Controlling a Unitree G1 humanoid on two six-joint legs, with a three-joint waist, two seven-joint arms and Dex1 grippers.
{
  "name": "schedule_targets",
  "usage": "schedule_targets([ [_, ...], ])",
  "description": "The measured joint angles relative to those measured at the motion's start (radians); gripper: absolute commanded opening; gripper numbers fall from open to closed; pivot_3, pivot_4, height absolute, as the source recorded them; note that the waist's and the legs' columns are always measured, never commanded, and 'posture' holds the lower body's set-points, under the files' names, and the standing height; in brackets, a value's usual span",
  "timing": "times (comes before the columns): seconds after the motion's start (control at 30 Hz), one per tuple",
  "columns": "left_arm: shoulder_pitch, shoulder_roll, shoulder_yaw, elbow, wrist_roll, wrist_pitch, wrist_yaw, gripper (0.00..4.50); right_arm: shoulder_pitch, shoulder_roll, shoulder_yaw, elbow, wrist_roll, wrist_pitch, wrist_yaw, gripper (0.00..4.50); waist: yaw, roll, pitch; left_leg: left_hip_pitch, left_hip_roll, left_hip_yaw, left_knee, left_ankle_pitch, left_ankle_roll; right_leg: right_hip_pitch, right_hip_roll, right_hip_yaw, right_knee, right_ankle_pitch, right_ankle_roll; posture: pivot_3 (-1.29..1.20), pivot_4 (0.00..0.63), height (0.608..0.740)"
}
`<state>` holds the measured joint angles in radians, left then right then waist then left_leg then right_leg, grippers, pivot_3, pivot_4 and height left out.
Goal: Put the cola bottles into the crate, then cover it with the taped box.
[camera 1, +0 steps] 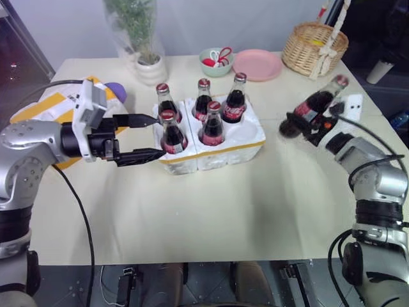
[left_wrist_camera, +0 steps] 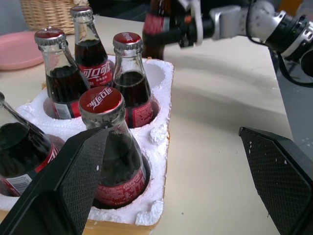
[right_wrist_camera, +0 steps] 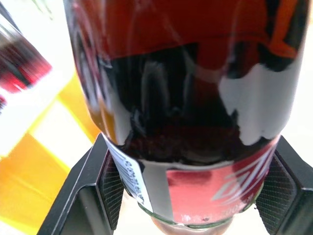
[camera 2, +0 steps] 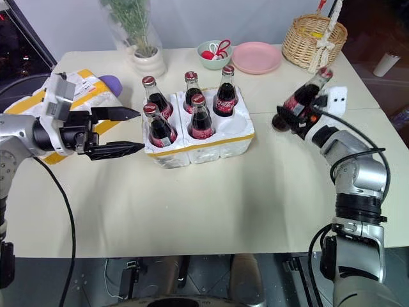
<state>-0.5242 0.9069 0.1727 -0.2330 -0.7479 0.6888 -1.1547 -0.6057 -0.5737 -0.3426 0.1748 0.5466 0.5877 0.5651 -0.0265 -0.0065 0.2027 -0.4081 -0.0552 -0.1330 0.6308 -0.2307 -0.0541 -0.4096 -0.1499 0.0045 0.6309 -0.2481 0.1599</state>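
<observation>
Right claw (camera 1: 305, 123) at the right of the head view is clamped on the sixth cola bottle (camera 1: 316, 104) — the bottle hangs tilted above the counter (camera 1: 211, 211), cap toward the upper right, well apart from the crate (camera 1: 211, 150). Its wrist view shows the black fingers (right_wrist_camera: 93, 186) pressed on either side of the glass at the red label.

Largest of the task's things, the taped box (camera 1: 48, 109) lies at the left edge of the frame, partly behind the left arm, not yet moved over the crate. That crate sits at the centre of the counter with five cola bottles (camera 1: 212, 125) standing upright in its wells. One well (camera 1: 246, 131), at the crate's right front, is empty.

Left claw (camera 1: 144, 137) hovers just left of the crate with its jaws spread wide, holding nothing; the nearest bottle stands beside its fingertips.

By my reading the loading is nearly finished — five of six are in. What remains is to bring the held bottle upright into the free well, let go, then lift the taped box and set it over the crate.
</observation>
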Motion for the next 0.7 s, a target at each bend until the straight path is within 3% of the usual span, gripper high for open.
schedule_targets([
  [0.17,0.000,-0.003,0.000,0.000,0.000,0.000,0.004,4.50,-0.120,0.016,-0.015,-0.145,0.165,0.133,0.001,2.80,-0.016,0.000,0.000,0.000,0.000,0.000,-0.001,0.000,0.000,0.000,0.000,0.000,0.000,0.000,0.000,0.00,0.150,0.737],
  [0.3,0.000,-0.003,0.000,-0.001,0.000,0.000,0.004,4.50,-0.147,0.035,0.041,-0.209,0.198,0.188,0.002,2.80,-0.017,0.000,0.000,0.000,0.000,0.000,-0.001,0.000,0.000,0.000,0.000,0.000,0.000,0.000,0.000,0.00,0.150,0.737],
  [0.53,0.010,-0.003,0.003,-0.001,0.000,-0.001,0.006,4.50,-0.083,0.022,0.282,-0.254,0.109,0.188,0.100,2.80,-0.014,0.000,0.000,-0.001,0.000,0.000,0.000,0.000,0.000,0.000,0.000,0.000,0.000,0.000,0.000,0.00,0.150,0.737],
  [0.7,0.019,-0.003,0.010,-0.004,0.000,-0.001,0.010,4.50,-0.078,-0.001,0.385,-0.237,-0.044,0.084,0.130,2.80,-0.017,-0.001,0.000,0.000,0.000,0.000,0.000,0.000,0.000,-0.001,0.000,0.000,0.000,0.000,0.000,0.00,0.150,0.737],
])
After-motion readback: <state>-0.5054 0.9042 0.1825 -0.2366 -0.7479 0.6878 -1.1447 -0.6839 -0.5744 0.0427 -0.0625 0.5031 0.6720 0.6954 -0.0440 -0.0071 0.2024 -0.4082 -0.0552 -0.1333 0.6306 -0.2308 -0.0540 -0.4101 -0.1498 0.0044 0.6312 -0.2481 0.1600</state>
